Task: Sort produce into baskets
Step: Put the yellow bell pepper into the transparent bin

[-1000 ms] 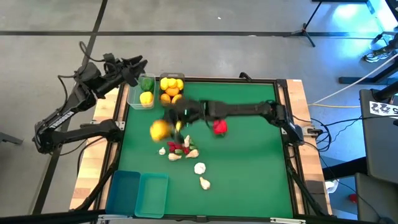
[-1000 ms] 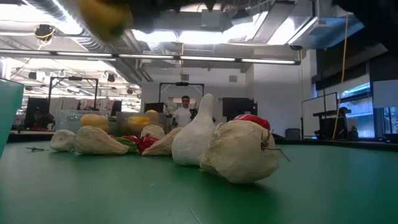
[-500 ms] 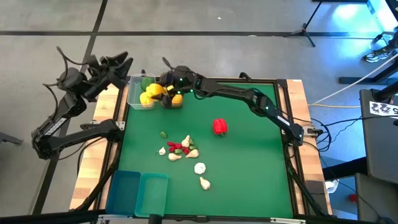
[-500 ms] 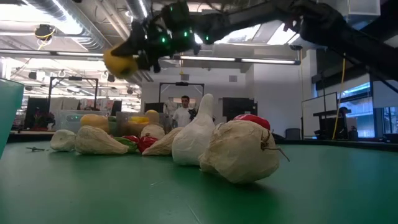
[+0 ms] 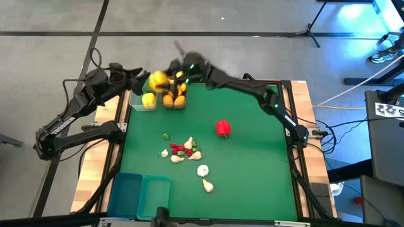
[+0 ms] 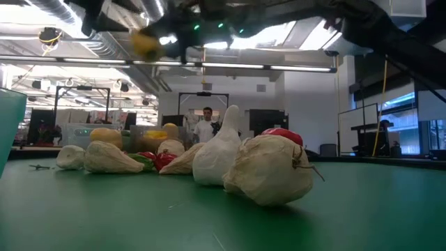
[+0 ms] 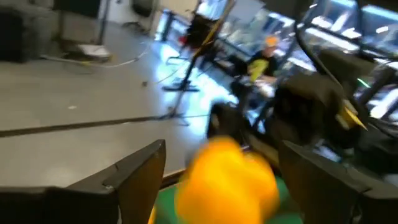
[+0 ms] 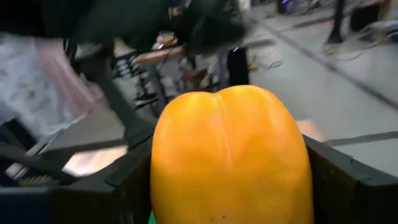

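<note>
The right end effector (image 5: 165,80) grips a yellow pepper (image 8: 230,155) between its fingers and holds it in the air near the far-left corner of the worktop (image 5: 252,164), just beside the two clear baskets (image 5: 136,101). One of those baskets holds oranges (image 5: 173,99); the other has a yellow piece (image 5: 148,99) in it. The left end effector (image 5: 140,77) hangs close by with its fingers (image 7: 134,171) spread and nothing between them, the pepper right in front of it.

The main risk, as I judge it, is a collision: the two arms are crowded over the same corner, and a move by either could knock the pepper loose or strike a basket. The pepper is smooth and rounded, so a loose hold could let it slip and roll off the edge. Released over the wrong basket, it would land among the oranges. Released from too high, it may bounce out.

On the worktop remain a red pepper (image 5: 223,128), well apart from a cluster of garlic (image 6: 268,171) and chilies (image 5: 178,149) near the middle. The two teal baskets (image 5: 140,195) stand at the near edge.
</note>
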Controlling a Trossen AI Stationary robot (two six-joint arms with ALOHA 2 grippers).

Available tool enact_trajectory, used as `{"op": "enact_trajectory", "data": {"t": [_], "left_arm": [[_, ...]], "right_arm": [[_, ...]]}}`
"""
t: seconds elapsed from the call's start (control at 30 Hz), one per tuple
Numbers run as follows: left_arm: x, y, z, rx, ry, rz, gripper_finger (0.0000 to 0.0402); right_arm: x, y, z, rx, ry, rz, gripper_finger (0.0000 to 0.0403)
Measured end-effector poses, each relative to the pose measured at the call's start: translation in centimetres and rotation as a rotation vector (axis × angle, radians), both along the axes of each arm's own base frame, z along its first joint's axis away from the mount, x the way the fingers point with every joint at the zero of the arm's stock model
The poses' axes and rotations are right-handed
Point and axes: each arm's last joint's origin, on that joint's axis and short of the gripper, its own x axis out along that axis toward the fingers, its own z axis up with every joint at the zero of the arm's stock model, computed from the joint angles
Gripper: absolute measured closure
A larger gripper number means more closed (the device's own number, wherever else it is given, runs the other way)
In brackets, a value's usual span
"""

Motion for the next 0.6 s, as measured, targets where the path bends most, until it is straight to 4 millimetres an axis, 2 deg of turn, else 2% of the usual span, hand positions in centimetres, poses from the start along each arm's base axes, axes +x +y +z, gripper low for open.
{"op": "enact_trajectory", "data": {"t": [0.2, 0.33, 0.5, 0.6], "left_arm": [[-0.2, 0.6, 0.7, 0.028, -0.072, -0.031, 0.0097], [0.6, 1.5, 0.9, 0.04, -0.097, -0.09, 0.0089], [3.2, 4.1, 0.9, 0.033, -0.182, -0.164, 0.0076], [4.6, 5.4, 1.2, 0.094, -0.245, -0.274, 0.0073]], "right_arm": [[-3.6, -3.2, 3.3, -0.001, 0.0, -0.089, 0.0103], [-5.0, -3.7, 5.1, -0.005, -0.027, -0.065, 0.0103], [-6.5, -2.9, 8.0, -0.042, -0.095, -0.022, 0.0103], [-7.2, -2.5, 9.3, -0.076, -0.124, -0.005, 0.0103]]}}
